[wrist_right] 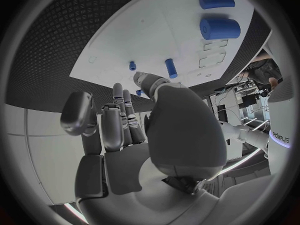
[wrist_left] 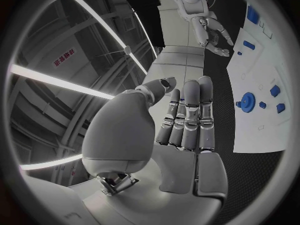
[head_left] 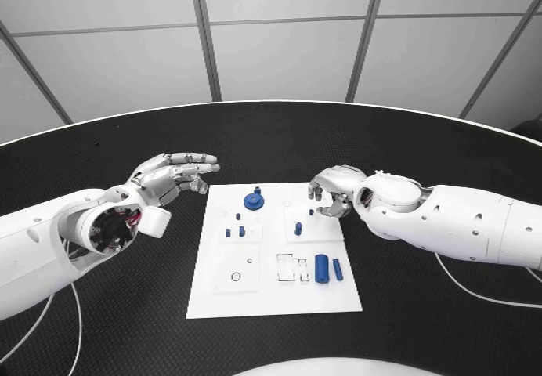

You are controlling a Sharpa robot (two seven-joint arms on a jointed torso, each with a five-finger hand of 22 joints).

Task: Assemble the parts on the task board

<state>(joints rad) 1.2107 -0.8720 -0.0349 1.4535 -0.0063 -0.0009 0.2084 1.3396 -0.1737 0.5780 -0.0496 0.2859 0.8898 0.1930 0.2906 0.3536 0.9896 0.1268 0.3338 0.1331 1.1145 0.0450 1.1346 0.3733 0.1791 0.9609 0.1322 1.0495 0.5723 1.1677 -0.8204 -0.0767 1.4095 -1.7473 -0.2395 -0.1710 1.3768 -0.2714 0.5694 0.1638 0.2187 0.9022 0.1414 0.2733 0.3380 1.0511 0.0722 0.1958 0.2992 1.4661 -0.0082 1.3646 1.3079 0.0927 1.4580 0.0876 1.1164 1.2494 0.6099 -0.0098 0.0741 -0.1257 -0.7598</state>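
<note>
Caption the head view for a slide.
Both hands, left and right, hover empty at the far end of the white task board holding blue parts.

You've got two chunky glossy white arms here, each ending in a silver segmented-finger hand, left hand (head_left: 171, 177) and right hand (head_left: 334, 191), with red wiring showing inside the left wrist opening and thin white cables trailing off both arms.
</note>
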